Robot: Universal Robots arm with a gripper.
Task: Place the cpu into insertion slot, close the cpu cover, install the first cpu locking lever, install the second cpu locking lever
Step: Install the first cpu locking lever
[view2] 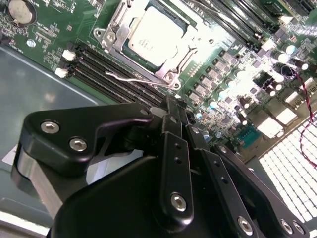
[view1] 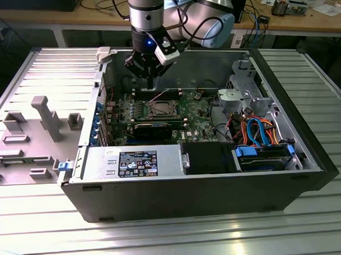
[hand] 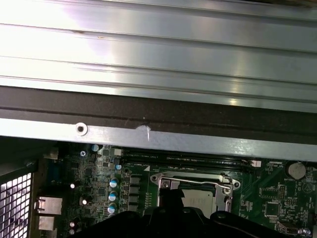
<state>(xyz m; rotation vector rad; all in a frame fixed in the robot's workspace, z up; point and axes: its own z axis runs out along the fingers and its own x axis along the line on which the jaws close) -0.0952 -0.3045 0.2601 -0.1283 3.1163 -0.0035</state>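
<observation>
In the second wrist view, the small square cpu with its dull silver-grey metal top (view2: pixel 157 37) sits in the pale-rimmed square insertion slot (view2: pixel 171 75) at the upper centre of the frame, with the thin silvery cpu cover frame (view2: pixel 115 30) lying round it. The black gripper (view2: pixel 178 113), fingers drawn together on nothing, hovers above and just beside the socket. A thin silver wire locking lever (view2: pixel 130 78) looks unlatched, so a slightly off push could slip past it and scrape the black memory slots (view2: pixel 106 64) beside it.
</observation>
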